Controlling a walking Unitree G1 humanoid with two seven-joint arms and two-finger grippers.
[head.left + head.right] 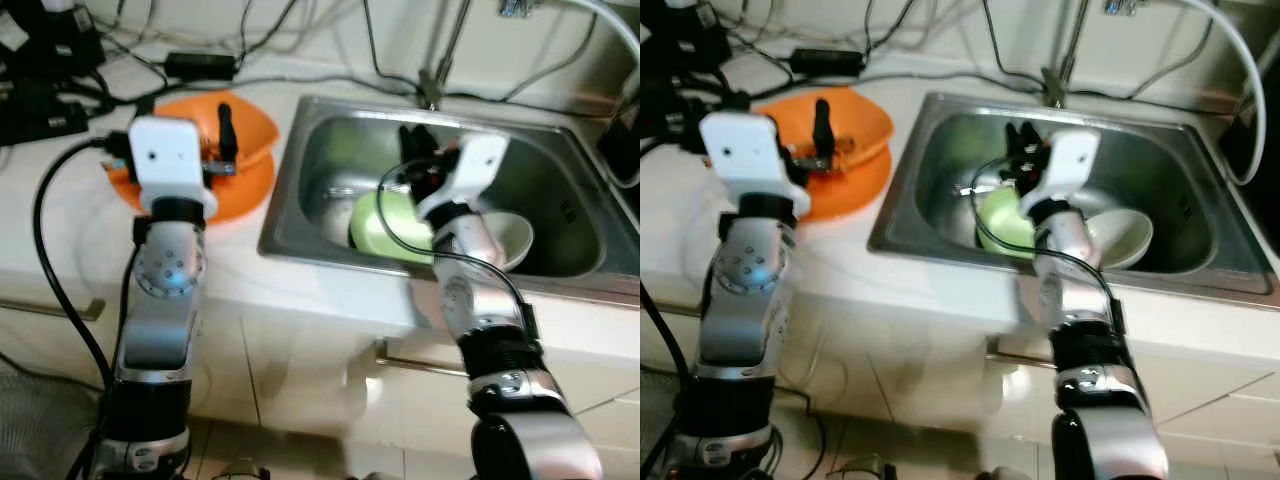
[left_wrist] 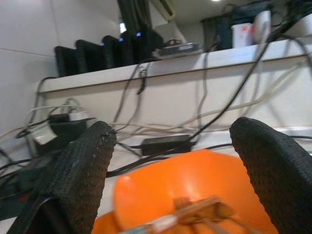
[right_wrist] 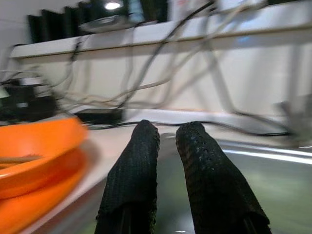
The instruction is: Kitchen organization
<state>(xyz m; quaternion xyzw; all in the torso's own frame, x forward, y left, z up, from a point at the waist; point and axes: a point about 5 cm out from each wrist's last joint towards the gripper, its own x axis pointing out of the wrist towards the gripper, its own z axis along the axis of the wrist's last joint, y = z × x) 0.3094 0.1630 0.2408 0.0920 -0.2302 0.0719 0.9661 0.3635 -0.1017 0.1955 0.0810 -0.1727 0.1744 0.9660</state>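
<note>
Left pincer (image 2: pixel 175 161) spread over orange bowl (image 2: pixel 195 190), utensils (image 2: pixel 195 212) perhaps inside.

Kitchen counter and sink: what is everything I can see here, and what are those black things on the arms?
Orange bowl: one, on an orange plate on the counter left of the sink.
Utensils: several, lying in the orange bowl.
Sink: one, steel, set in the counter.
Green bowl: one, in the sink.
White bowl: one, in the sink beside the green bowl.
Cables: several, black, behind the orange bowl.
Left gripper: fingers black, spread over the orange bowl.
Right gripper: fingers black, close together above the sink.
</note>
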